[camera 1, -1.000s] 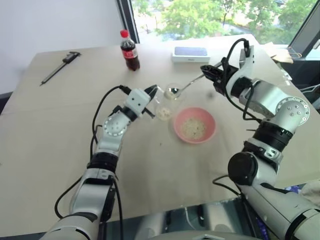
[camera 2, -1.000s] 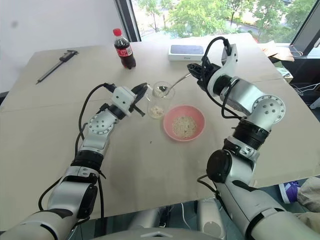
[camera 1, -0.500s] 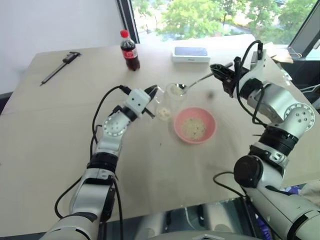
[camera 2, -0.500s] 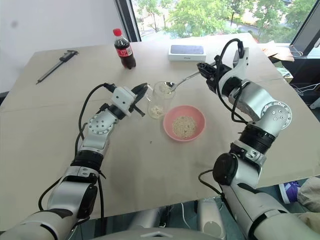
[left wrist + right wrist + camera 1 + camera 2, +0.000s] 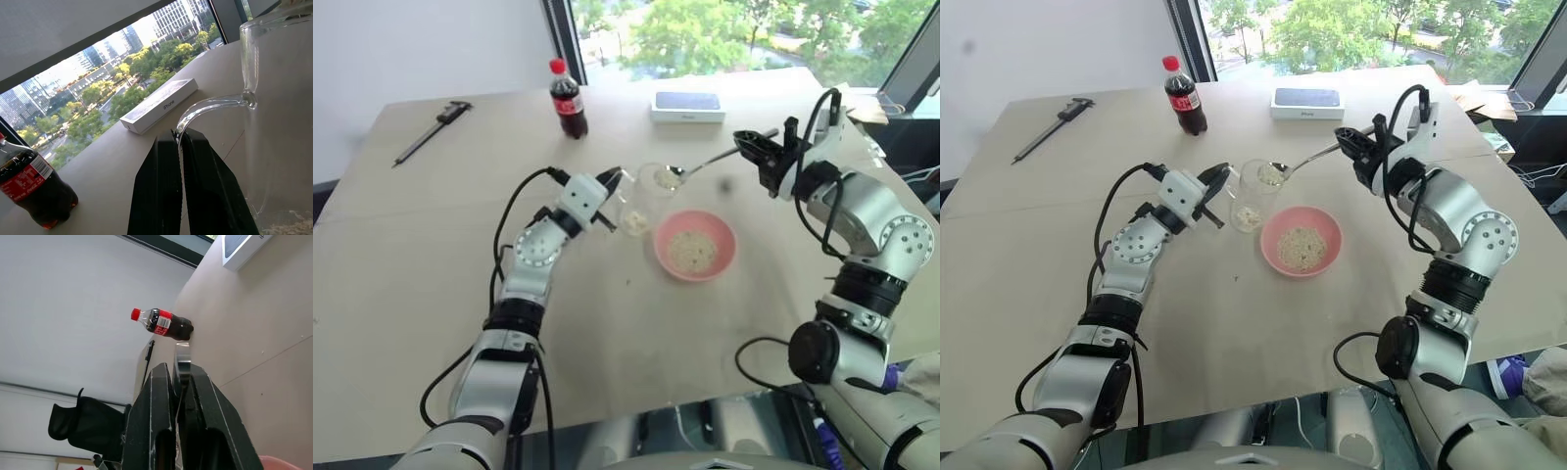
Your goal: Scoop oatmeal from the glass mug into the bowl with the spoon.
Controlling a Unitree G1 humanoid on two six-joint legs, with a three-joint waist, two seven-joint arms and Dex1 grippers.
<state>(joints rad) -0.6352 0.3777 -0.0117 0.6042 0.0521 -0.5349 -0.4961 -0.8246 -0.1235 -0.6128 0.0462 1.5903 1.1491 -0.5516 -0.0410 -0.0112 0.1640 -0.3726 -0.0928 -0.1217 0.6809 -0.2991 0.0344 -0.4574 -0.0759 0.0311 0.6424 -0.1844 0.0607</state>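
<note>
Both pairs of black fingers are clamped tight. The left gripper (image 5: 180,142) pinches the curved handle of the glass mug (image 5: 1257,186), which is held tilted to the right just beside the salmon-pink bowl (image 5: 1301,240), on the bowl's far left side. A little oatmeal (image 5: 1248,215) lies in the bottom of the mug, and a wider patch of it sits in the middle of the bowl.

The right gripper (image 5: 1346,138) holds the spoon (image 5: 1304,160) by the end of its thin handle. The spoon's long axis runs across the table, slanting down from the gripper on the right to its small oval head on the left, which sits at the mug's rim with a bit of oatmeal on it.

Further back stand a cola bottle (image 5: 1181,96) and a white phone box (image 5: 1305,103), with a dark caliper (image 5: 1051,125) lying near the far left corner.
</note>
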